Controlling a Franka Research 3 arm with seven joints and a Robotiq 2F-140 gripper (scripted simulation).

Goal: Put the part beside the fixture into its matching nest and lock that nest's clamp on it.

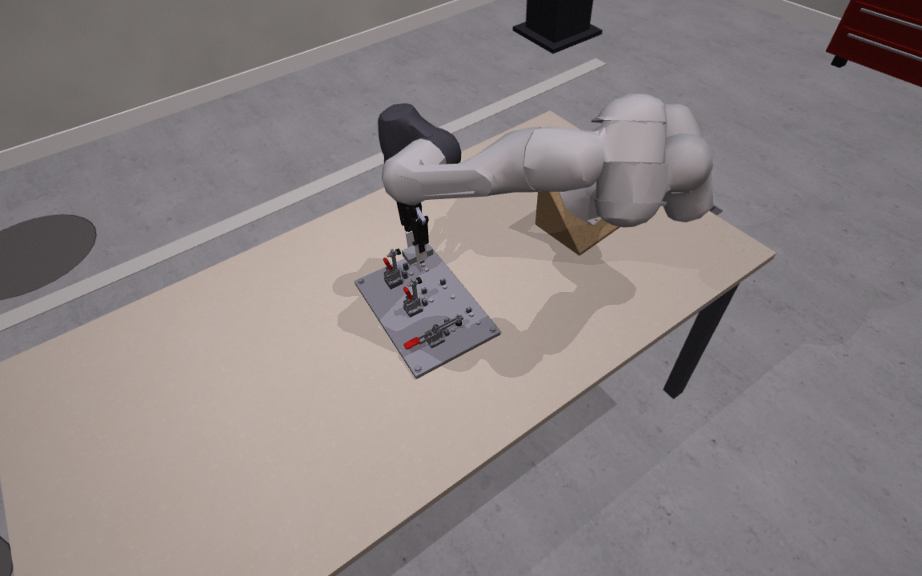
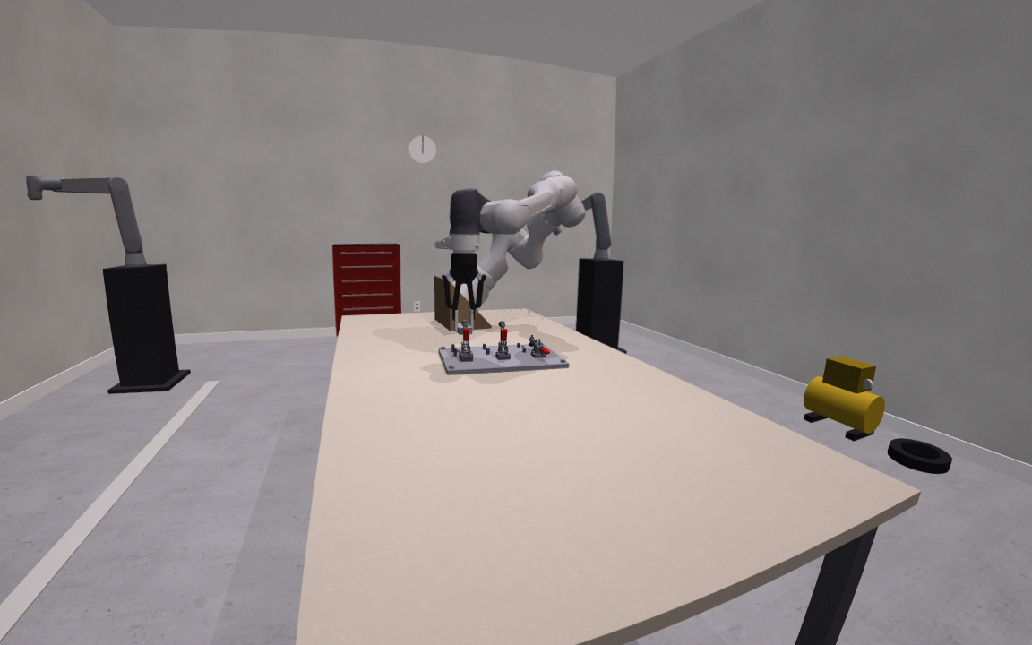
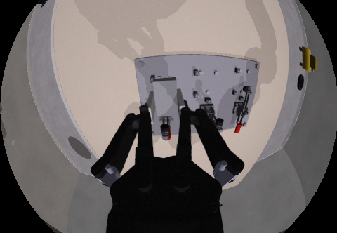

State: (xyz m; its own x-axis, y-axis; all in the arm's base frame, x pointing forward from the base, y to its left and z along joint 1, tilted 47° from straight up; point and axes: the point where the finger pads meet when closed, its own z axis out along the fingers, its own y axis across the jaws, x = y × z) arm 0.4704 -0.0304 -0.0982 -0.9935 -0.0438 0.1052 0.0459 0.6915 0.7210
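Observation:
The grey fixture plate [image 1: 426, 315] lies on the table with three nests, each with a red-handled clamp. My gripper [image 1: 418, 242] points straight down over the plate's far end and is shut on the grey part [image 1: 414, 254]. In the wrist view the part [image 3: 164, 95] sits between my fingers, low in the left nest, in front of that nest's clamp [image 3: 165, 128]. I cannot tell whether it touches the pads or blocks. That clamp [image 1: 390, 266] and the middle clamp [image 1: 410, 294] stand with handles up. The near clamp [image 1: 426, 338] lies flat.
A brown wedge block [image 1: 574, 223] stands on the table behind the plate, under my arm. A red tool cabinet [image 2: 365, 276], two black pedestals, each bearing a grey arm [image 2: 134, 321], and a yellow machine [image 2: 844, 397] stand on the floor off the table.

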